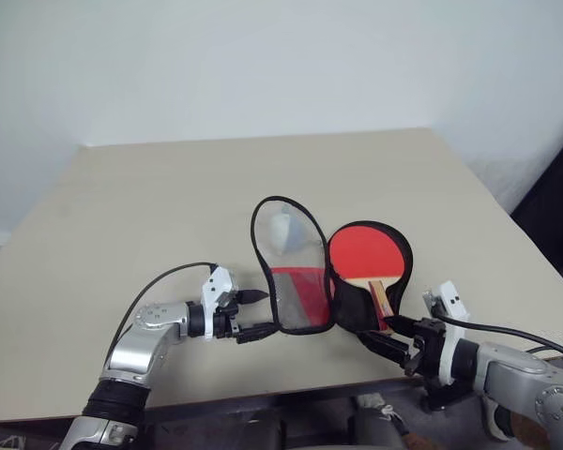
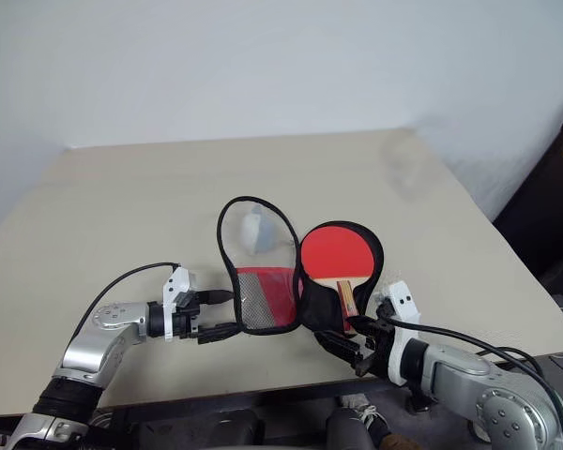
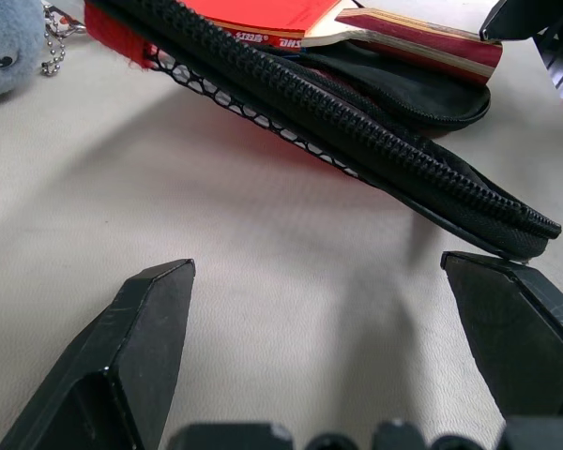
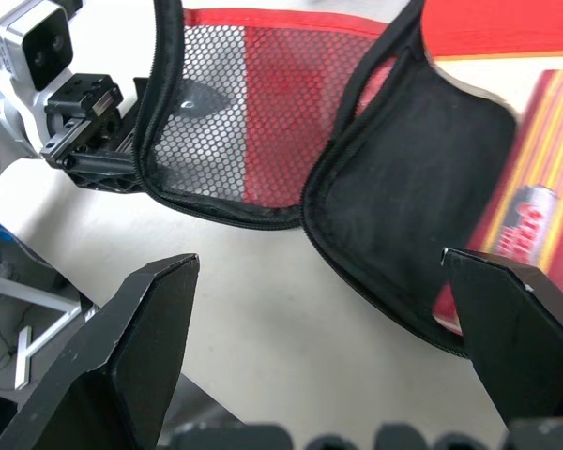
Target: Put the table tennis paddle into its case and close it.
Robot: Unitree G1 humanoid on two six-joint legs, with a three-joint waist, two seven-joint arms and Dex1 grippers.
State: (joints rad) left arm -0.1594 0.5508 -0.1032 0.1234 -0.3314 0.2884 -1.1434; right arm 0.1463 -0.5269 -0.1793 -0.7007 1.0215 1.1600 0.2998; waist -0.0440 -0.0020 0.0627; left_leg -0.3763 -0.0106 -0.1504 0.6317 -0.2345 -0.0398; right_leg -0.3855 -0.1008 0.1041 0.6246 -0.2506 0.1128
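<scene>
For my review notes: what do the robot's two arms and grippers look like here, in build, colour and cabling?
Both arms are silver-grey metal with black joint rings. Each wrist carries a white plastic camera block and a looping black cable. The left gripper and the right gripper each have two black fingers, thick, faceted and tapering to blunt tips. No markings are legible.
</scene>
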